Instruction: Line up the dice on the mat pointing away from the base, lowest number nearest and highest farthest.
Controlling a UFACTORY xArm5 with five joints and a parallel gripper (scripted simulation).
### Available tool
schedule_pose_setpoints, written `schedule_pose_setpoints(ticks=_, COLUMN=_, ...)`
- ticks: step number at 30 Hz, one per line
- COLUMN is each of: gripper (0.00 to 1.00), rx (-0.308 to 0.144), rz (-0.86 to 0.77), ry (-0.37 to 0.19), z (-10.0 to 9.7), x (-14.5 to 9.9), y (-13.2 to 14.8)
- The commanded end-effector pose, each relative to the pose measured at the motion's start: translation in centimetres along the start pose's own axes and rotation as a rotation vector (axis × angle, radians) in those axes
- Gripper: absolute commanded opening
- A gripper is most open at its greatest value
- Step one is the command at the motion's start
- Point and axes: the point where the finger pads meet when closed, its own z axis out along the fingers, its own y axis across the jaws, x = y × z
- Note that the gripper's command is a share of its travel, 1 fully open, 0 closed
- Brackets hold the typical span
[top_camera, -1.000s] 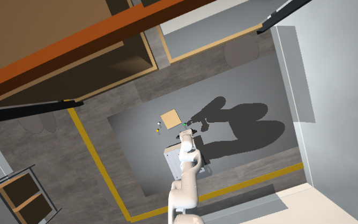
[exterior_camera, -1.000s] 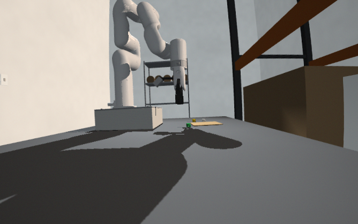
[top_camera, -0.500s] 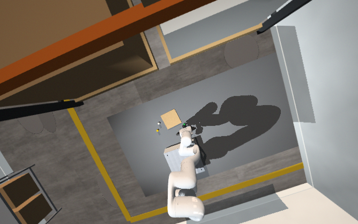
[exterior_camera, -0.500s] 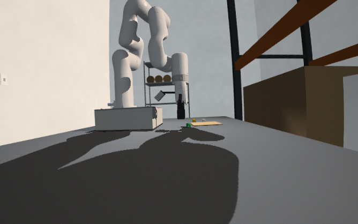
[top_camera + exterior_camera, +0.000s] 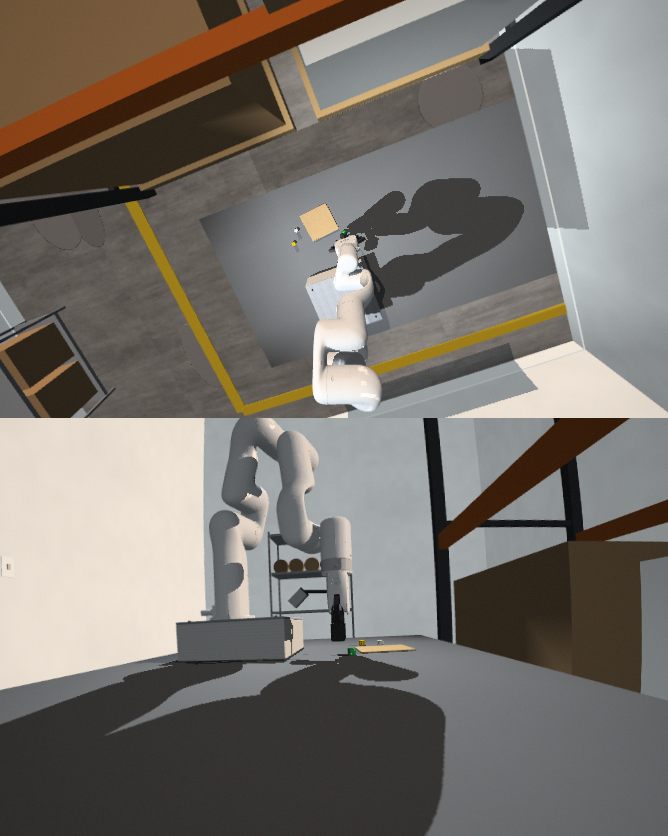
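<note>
A tan square mat [image 5: 318,222] lies flat on the grey table; it also shows in the low side view [image 5: 385,648]. A green die [image 5: 344,233] sits on the table just off the mat's edge, also seen low in the side view [image 5: 352,651]. A white die [image 5: 296,230] and a yellow die [image 5: 294,243] sit on the table on the mat's other side; in the side view the yellow die [image 5: 362,643] and white die [image 5: 380,642] lie behind the mat. My gripper [image 5: 338,634] is open and empty, pointing down close to the table, beside the green die.
The robot's grey base block [image 5: 240,638] stands on the table near the dice. A large brown box [image 5: 555,608] and dark rack posts [image 5: 435,528] stand along one side. A metal shelf [image 5: 300,583] with round objects is behind the arm.
</note>
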Motion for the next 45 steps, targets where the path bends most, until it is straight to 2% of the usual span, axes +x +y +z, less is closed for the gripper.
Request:
schedule_pose_setpoints(ticks=1, gripper=1.00, rx=0.001, rz=0.000, ry=-0.002, z=-0.1, x=-0.1, y=0.0)
schedule_pose_setpoints(ticks=30, gripper=1.00, rx=0.001, rz=0.000, ry=-0.002, z=-0.1, x=-0.3, y=0.5)
schedule_pose_setpoints(ticks=36, gripper=1.00, rx=0.002, rz=0.000, ry=-0.003, z=-0.1, x=-1.2, y=2.5)
schedule_pose_setpoints(ticks=44, gripper=1.00, rx=0.005, rz=0.000, ry=-0.006, z=-0.2, x=-3.4, y=7.6)
schedule_pose_setpoints(ticks=45, gripper=1.00, rx=0.005, rz=0.000, ry=-0.006, z=-0.2, x=-3.4, y=7.6)
